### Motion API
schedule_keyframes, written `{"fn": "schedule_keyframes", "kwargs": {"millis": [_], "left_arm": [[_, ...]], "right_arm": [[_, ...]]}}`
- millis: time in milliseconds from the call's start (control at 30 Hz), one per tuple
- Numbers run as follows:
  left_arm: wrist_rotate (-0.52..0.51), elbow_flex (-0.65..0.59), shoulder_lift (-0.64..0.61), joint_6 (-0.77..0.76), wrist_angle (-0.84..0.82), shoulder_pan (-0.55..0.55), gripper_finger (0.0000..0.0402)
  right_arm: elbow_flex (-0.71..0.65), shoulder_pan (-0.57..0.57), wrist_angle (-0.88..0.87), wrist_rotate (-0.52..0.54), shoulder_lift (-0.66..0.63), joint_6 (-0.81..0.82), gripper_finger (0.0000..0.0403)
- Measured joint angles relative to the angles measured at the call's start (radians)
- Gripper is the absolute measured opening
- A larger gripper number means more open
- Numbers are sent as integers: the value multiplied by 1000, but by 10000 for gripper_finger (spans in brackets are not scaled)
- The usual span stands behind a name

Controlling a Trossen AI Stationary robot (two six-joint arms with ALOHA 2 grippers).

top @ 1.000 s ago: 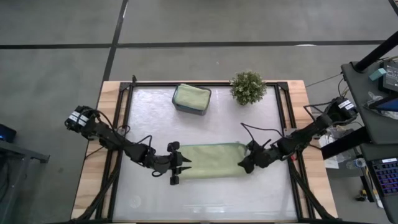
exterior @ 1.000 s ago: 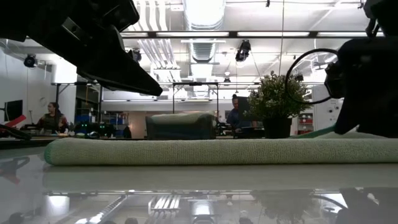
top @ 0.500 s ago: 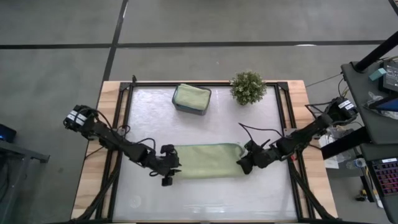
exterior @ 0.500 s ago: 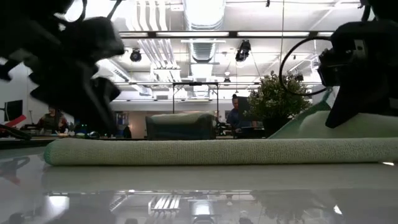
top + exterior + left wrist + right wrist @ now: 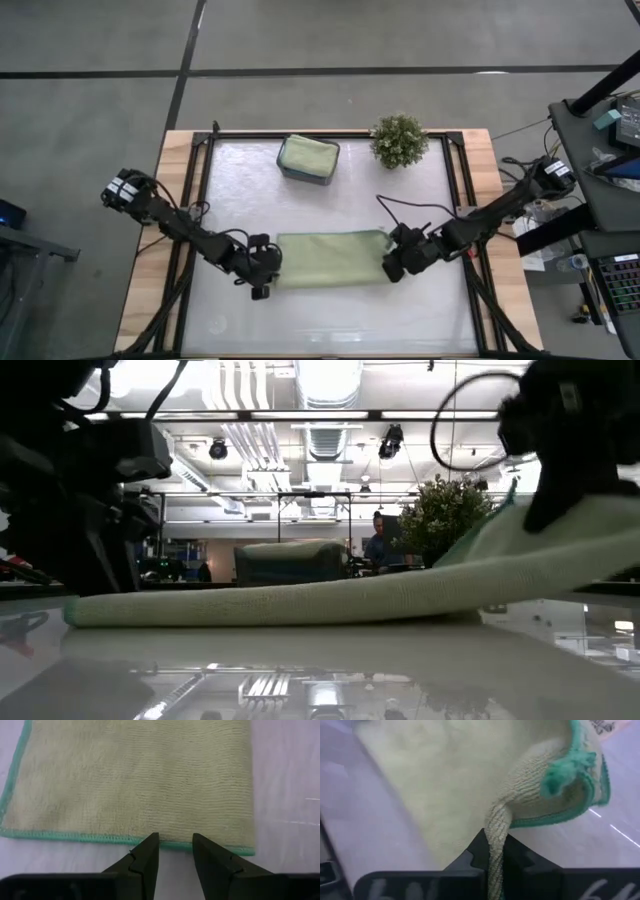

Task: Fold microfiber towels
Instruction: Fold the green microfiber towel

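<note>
A light sage green microfiber towel (image 5: pixel 330 258), folded into a long strip with a teal hem, lies across the table's near middle. My right gripper (image 5: pixel 392 264) is shut on its right end, which is raised off the table (image 5: pixel 540 545). The towel's left end (image 5: pixel 100 610) rests on the table. My left gripper (image 5: pixel 175 842) stands open at this left end, its fingertips just outside the hemmed edge (image 5: pixel 75 836). A second folded green towel (image 5: pixel 308 155) sits in a dark tray. My right gripper pinches a bunched fold of the towel's right end (image 5: pixel 495 822) between its two fingers, several layers together. The hemmed corner (image 5: pixel 570 775) curls loose beyond the fingers. That end hangs lifted and the strip slopes down to the table on the left. My left gripper: I cannot tell whether its tips touch the hem.
The dark grey tray (image 5: pixel 330 176) stands at the far middle, and a bushy potted plant (image 5: pixel 399 140) to its right. A black frame (image 5: pixel 455 180) runs along the table's sides. People sit in the room beyond (image 5: pixel 380 545).
My right gripper has shut on the towel's right end and raised it; that end now slopes up while the left end stays flat. My left gripper has moved toward the table's left edge, from over the towel to just outside its left hem, and come down.
</note>
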Motion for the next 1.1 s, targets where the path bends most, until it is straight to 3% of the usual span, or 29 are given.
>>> {"fn": "schedule_keyframes", "kwargs": {"millis": [333, 833, 1100], "left_arm": [[-28, -1, 77, -27, 148, 0, 105], [-16, 1, 98, 22, 187, 0, 105], [75, -1, -10, 23, 22, -1, 105]], "right_arm": [[120, -45, 6, 3, 46, -30, 15], [126, -200, 536, -159, 269, -187, 15], [126, -235, 701, -177, 351, -195, 15]]}}
